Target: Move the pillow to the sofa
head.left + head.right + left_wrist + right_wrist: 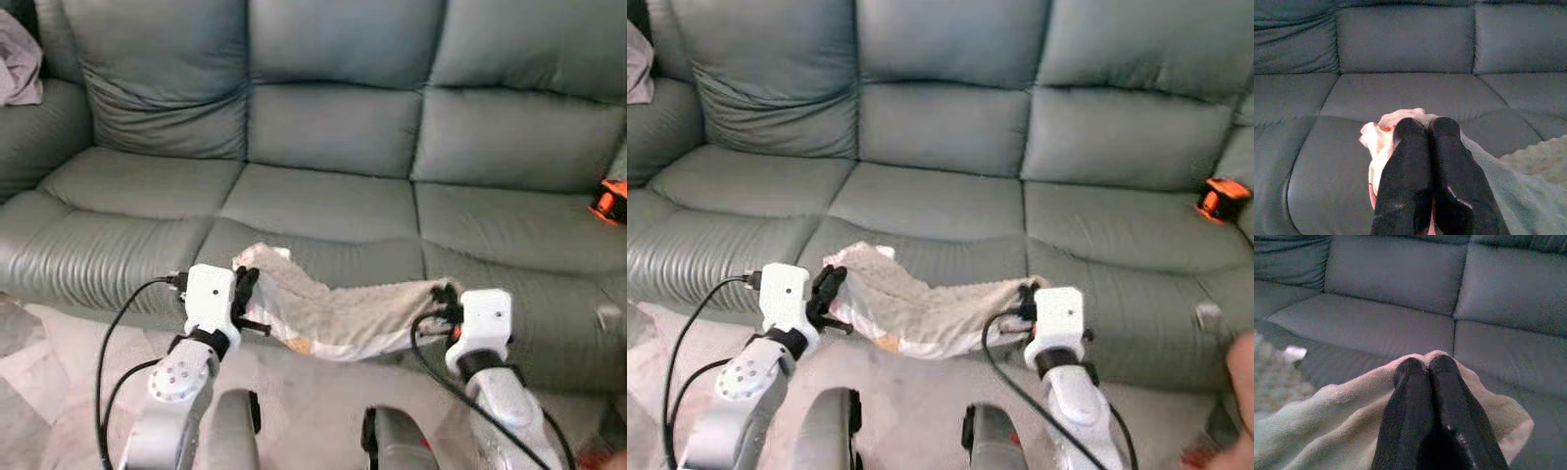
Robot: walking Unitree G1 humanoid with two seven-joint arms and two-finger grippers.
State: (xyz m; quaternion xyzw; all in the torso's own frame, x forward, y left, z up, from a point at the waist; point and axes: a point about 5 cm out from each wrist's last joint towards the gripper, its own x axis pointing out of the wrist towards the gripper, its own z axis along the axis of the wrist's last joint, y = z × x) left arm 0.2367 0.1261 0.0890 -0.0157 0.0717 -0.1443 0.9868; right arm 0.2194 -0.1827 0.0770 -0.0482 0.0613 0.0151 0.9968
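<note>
Left pincer (pixel 245 297): its black fingers (pixel 1415 171) are pressed together on one end of the pillow (pixel 338 311), low and left of centre in the head views.
Right pincer (pixel 446 305): clamped the same way on the other end, low and right of centre.
Why two grips: the pillow looks limp; held at both ends it hangs as a sling and sags in the middle instead of dragging.
Pillow's place: in the air, just in front of the sofa (pixel 323 196) and level with the front edge of the middle seat, not yet resting on it.
Long axis: runs across the frame, left to right, parallel to the sofa front, the left end slightly higher.
Around it: an orange object (pixel 611 201) sits on the right seat; a pale cloth (pixel 18 61) lies upper left.
</note>
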